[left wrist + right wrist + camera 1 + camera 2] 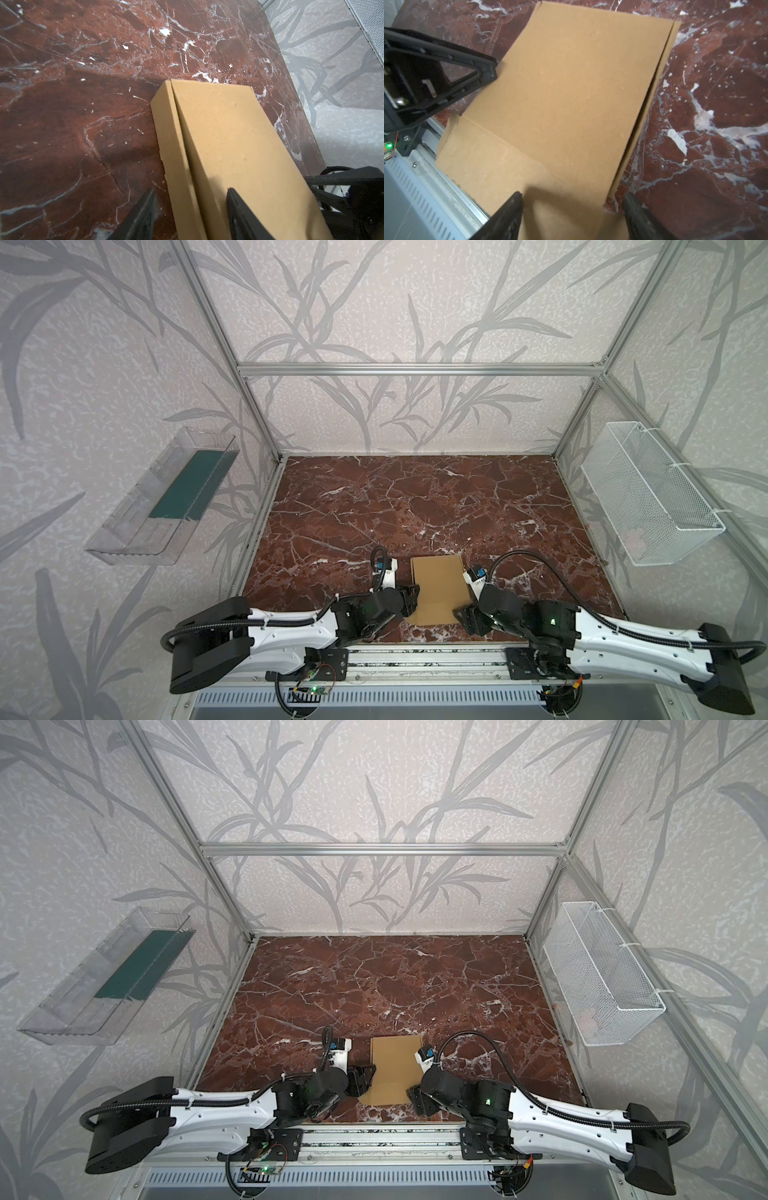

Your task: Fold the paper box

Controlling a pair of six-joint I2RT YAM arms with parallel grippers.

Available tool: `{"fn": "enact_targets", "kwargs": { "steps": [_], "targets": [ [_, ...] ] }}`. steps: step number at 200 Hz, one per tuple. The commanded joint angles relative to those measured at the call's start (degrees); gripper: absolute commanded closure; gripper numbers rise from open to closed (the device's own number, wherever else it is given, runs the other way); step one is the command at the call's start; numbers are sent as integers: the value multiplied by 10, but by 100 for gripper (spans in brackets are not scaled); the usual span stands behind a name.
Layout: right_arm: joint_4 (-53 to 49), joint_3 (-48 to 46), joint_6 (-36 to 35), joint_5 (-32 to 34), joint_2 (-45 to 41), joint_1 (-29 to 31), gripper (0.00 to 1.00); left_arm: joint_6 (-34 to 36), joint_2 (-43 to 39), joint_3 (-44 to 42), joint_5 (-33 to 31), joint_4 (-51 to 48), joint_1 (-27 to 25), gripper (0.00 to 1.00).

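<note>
Straddling opposite near edges of the paper box (438,585), resting on the table (374,506) between them: left gripper (190,191) and right gripper (572,194), both spread apart, clamping nothing. Looks light, stiff in panels, hinging at creases; best pinched at flap edges. Open room ahead; rail (415,655) close behind.

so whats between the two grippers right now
The paper box fills the gap between the left gripper and the right gripper, as both top views show.
</note>
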Motion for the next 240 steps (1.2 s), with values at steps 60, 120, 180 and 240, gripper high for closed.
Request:
{"fn": "enact_targets", "kwargs": {
  "steps": [60, 120, 180, 240],
  "targets": [
    [33, -13, 22, -11, 47, -25, 24, -18, 63, -14, -15, 80, 3, 44],
    [32, -21, 28, -16, 59, -43, 24, -32, 141, -23, -16, 139, 4, 44],
    [41, -21, 19, -22, 79, -68, 25, -17, 205, -5, 23, 197, 38, 44],
    [42, -2, -10, -47, 95, -126, 25, 31, 186, 37, 82, 159, 114, 44]
  ]
}}
